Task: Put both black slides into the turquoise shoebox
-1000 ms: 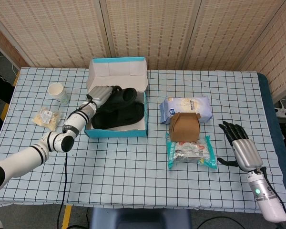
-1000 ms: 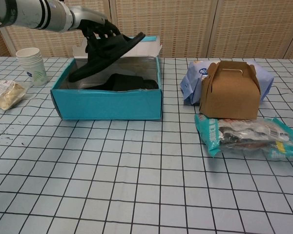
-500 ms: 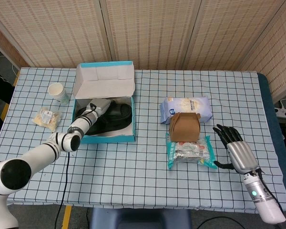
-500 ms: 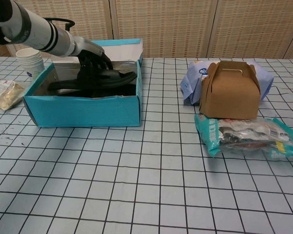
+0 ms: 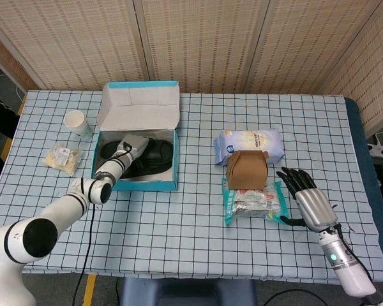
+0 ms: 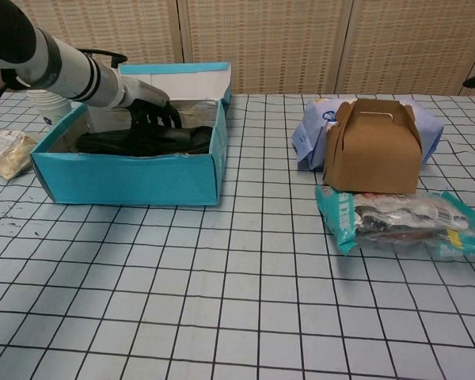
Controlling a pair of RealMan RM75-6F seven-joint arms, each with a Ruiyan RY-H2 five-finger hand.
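The turquoise shoebox (image 5: 140, 184) (image 6: 127, 179) stands open at the left of the table, its lid upright behind it. Both black slides (image 5: 154, 155) (image 6: 178, 139) lie inside it, one stacked on the other. My left hand (image 5: 130, 146) (image 6: 147, 115) reaches into the box from the left, and its dark fingers still grip the upper slide near its strap. My right hand (image 5: 304, 197) hovers open, fingers spread, at the right of the table beside a teal packet; the chest view shows only a fingertip of it.
A brown carton (image 5: 246, 169) (image 6: 372, 146) stands right of the box, with a white-blue bag (image 5: 249, 143) behind it and the teal packet (image 5: 255, 203) (image 6: 404, 222) in front. A paper cup (image 5: 78, 123) and a snack bag (image 5: 62, 158) (image 6: 4, 150) sit far left.
My left hand has lowered the raised slide into the box onto the other one. The box has slid to the left. My right hand has drifted left toward the teal packet.
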